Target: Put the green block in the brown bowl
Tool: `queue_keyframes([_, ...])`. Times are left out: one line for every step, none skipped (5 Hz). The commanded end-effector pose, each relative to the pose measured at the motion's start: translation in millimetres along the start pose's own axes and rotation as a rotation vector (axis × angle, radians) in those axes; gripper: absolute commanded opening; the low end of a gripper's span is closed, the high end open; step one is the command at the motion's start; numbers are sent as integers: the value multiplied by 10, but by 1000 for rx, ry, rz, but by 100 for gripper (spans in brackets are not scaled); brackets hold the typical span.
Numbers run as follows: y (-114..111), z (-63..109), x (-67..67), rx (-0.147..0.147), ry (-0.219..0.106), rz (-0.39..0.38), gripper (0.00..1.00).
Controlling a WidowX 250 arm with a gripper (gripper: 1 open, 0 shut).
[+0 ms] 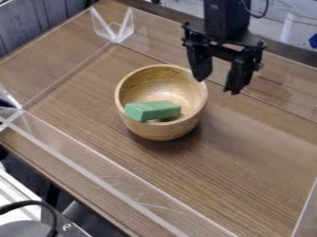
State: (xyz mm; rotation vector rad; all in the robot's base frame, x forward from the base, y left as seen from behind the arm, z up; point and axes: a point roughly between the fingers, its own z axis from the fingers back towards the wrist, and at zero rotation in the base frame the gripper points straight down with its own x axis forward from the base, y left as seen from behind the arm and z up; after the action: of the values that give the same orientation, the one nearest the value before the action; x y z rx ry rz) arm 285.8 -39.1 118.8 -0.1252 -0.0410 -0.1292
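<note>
Green block (pixel 152 112): lying inside brown bowl (pixel 162 132). My gripper (pixel 218 72): released, empty, above the bowl's far right rim.

Lab bench, clear acrylic walls (pixel 74 167), wood tabletop (pixel 235 139)

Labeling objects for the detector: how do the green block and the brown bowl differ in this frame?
Shape: the green block is a small rectangular bar; the brown bowl is round and much larger.
Colour: the block is plain matte green; the bowl is light-brown wood with visible grain.
Pose: the block lies inside the bowl; the bowl sits upright on the table.
Shared: the open gripper touches neither.
</note>
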Motion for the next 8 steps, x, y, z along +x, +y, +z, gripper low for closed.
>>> queue_keyframes([25, 343, 26, -5, -97, 6, 100])
queue_keyframes([107, 377, 26, -10, -109, 27, 100])
queue_keyframes([186, 345, 47, -5, -117, 60, 100])
queue_keyframes([232, 300, 50, -6, -118, 82, 100])
queue_keyframes([237, 214, 60, -1, -104, 99, 100])
queue_keyframes([210, 156, 73, 0, -89, 111, 100])
queue_keyframes([174, 151, 77, 5, -81, 110, 100])
queue_keyframes([136, 172, 82, 7, -80, 103, 100])
